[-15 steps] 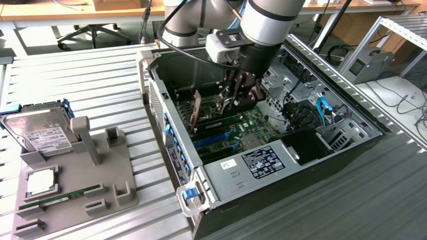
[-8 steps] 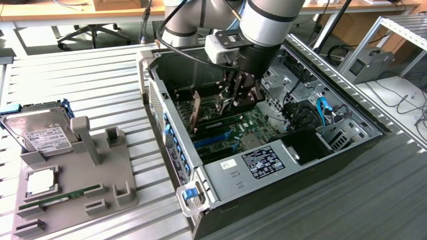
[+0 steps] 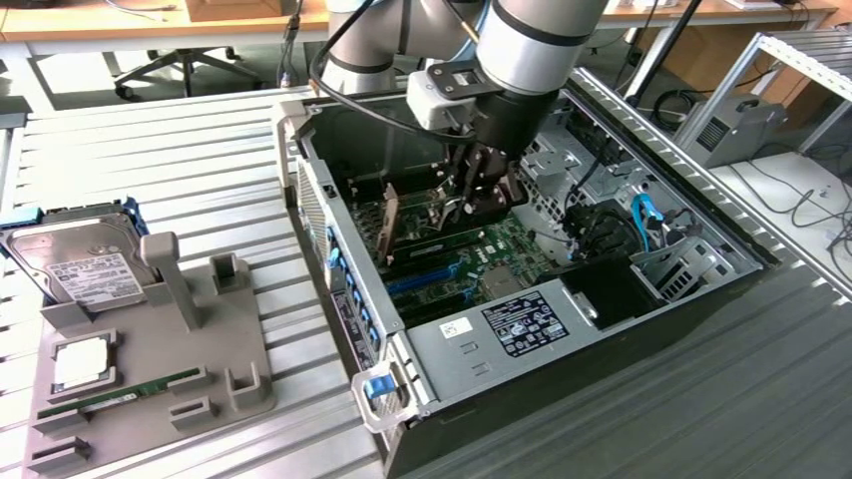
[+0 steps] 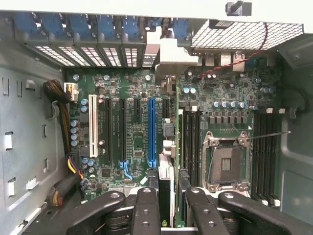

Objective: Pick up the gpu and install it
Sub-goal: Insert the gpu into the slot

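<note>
In the exterior view my gripper reaches down into the open computer case and is shut on the gpu. The card hangs upright just above the motherboard. In the wrist view the gpu appears edge-on between my two black fingers. It runs toward the rear slot openings, beside the long blue slot on the green motherboard. Whether its lower edge touches a slot is hidden.
A white slot, an empty CPU socket and bundled cables lie around the card. At the exterior view's left, a grey holder carries a hard drive, a CPU and a RAM stick.
</note>
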`<state>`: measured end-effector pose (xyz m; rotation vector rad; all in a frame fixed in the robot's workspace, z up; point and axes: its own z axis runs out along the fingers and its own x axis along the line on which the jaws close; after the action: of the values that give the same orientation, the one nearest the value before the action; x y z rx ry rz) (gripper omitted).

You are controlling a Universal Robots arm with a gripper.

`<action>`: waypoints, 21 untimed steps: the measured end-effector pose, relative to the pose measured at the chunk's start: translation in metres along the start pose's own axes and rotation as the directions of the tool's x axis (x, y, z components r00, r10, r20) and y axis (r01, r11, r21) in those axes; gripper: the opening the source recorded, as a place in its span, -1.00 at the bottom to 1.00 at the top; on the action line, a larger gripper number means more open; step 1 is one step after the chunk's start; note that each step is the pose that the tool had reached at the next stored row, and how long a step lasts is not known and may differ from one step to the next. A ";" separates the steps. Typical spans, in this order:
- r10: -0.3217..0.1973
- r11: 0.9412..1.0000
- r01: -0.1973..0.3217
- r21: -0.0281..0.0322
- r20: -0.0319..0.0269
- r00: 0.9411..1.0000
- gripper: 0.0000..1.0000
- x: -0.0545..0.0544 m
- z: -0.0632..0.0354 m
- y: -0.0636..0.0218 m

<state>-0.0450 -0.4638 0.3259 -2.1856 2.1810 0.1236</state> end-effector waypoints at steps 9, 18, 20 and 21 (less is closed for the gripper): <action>0.000 1.000 0.000 0.000 0.000 1.000 -0.47 0.002 0.0006 0.0026; 0.000 1.000 0.000 0.000 0.000 1.000 -0.47 0.003 0.0011 0.0046; 0.000 1.000 0.000 0.000 0.000 1.000 -0.47 0.003 0.0012 0.0049; 0.000 1.000 0.000 0.000 0.000 1.000 -0.47 0.003 0.0012 0.0051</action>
<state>-0.0502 -0.4668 0.3245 -2.1860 2.1806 0.1237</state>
